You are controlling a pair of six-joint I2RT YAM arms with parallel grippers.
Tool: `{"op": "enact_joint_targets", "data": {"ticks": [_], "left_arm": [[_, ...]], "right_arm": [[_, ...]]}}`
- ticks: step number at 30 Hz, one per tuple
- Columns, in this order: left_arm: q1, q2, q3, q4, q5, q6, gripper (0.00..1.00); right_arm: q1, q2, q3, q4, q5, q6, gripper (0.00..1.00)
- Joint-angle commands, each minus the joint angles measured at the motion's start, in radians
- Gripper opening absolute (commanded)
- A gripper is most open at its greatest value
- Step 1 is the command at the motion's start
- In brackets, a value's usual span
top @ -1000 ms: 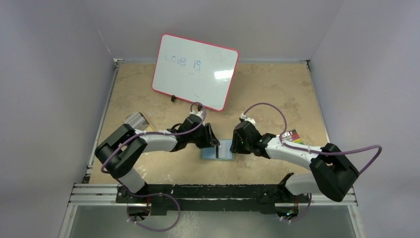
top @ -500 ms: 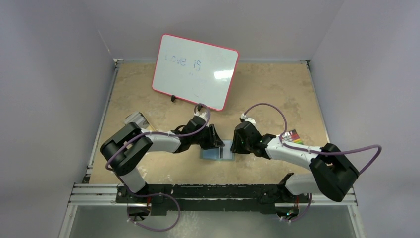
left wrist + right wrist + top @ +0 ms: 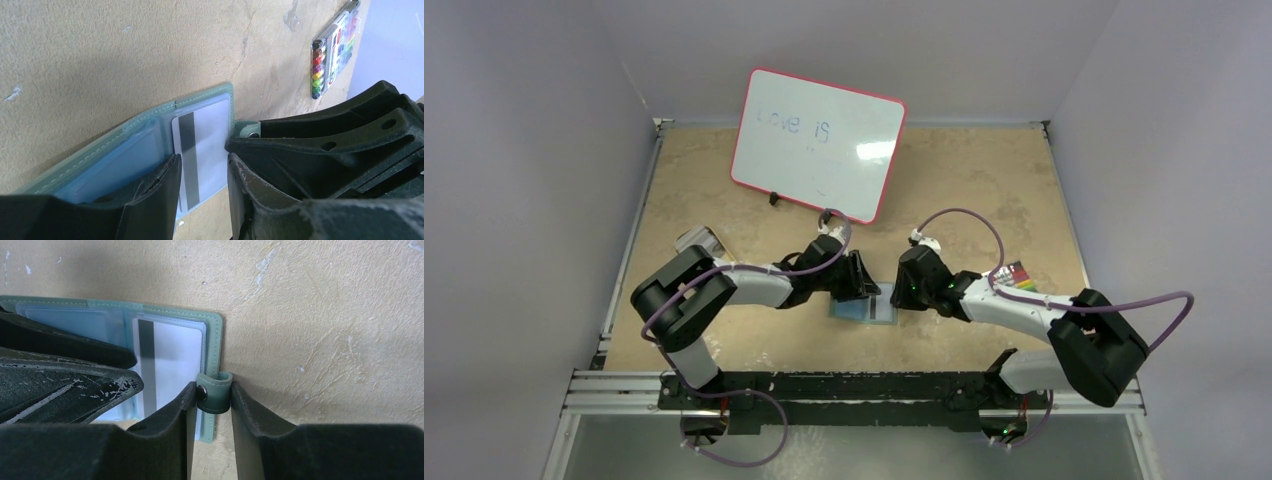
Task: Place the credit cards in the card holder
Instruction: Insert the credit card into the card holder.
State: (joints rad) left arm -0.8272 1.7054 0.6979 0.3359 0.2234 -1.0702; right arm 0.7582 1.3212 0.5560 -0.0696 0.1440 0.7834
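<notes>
The sage-green card holder [image 3: 844, 312] lies open on the table. It also shows in the left wrist view [image 3: 150, 114] and in the right wrist view [image 3: 212, 330]. A pale blue card [image 3: 115, 160] sits in its left half. A whitish card with a dark stripe [image 3: 210, 130] lies in the right half, within the holder's edges. My left gripper [image 3: 202, 162] is low over the striped card with a narrow gap between its jaws and grips nothing. My right gripper [image 3: 213, 387] is closing on the holder's snap tab [image 3: 216, 399].
A red-framed whiteboard [image 3: 817, 145] stands at the back. A pack of coloured markers [image 3: 1016, 275] lies to the right beside the right forearm. A silver ribbed case [image 3: 696, 240] lies at the left behind the left arm. The two grippers are almost touching.
My left gripper has shifted a little to the right, further over the card holder and closer to the right gripper. The right gripper has stayed on the tab.
</notes>
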Motion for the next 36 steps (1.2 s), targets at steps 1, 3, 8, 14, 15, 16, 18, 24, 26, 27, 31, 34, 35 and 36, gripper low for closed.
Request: {"op": "enact_joint_targets", "data": {"ticks": [1,3,8,14,15,16,18,24,26,27,31,34,35,36], "left_arm": [[-0.016,-0.010,0.051,0.073,0.008,-0.010,0.38],[-0.016,-0.028,0.064,0.026,-0.005,0.024,0.38],[-0.015,-0.098,0.110,-0.163,-0.082,0.167,0.41],[-0.001,-0.189,0.195,-0.408,-0.217,0.337,0.53],[0.005,-0.205,0.204,-0.436,-0.235,0.360,0.54],[0.013,-0.220,0.218,-0.467,-0.251,0.383,0.56],[0.033,-0.245,0.242,-0.536,-0.286,0.434,0.60],[0.046,-0.325,0.359,-0.838,-0.611,0.669,0.66],[0.050,-0.367,0.365,-0.871,-0.679,0.760,0.66],[0.055,-0.385,0.360,-0.879,-0.699,0.804,0.66],[0.118,-0.412,0.354,-0.931,-0.728,0.929,0.65],[0.187,-0.397,0.352,-0.978,-0.687,0.994,0.64],[0.207,-0.390,0.354,-1.003,-0.687,1.014,0.64],[0.227,-0.386,0.357,-1.023,-0.706,1.025,0.64]], "right_arm": [[0.003,0.001,0.002,-0.006,0.042,0.019,0.32],[0.003,-0.001,0.008,-0.024,0.067,0.018,0.31],[0.001,-0.036,0.010,-0.054,0.104,0.022,0.30],[0.000,-0.045,0.012,-0.062,0.132,0.030,0.29],[0.000,-0.045,0.017,-0.069,0.140,0.033,0.28],[0.000,-0.046,0.021,-0.075,0.144,0.035,0.28],[0.000,-0.054,0.026,-0.080,0.148,0.035,0.29],[-0.001,-0.142,0.050,-0.120,0.135,0.016,0.45],[-0.001,-0.180,0.053,-0.112,0.117,-0.001,0.52],[0.000,-0.196,0.056,-0.111,0.109,-0.007,0.55],[0.000,-0.251,0.081,-0.106,0.101,-0.040,0.61],[0.000,-0.285,0.093,-0.092,0.083,-0.074,0.62],[0.000,-0.294,0.096,-0.089,0.071,-0.084,0.61],[0.000,-0.302,0.101,-0.089,0.064,-0.094,0.61]]}}
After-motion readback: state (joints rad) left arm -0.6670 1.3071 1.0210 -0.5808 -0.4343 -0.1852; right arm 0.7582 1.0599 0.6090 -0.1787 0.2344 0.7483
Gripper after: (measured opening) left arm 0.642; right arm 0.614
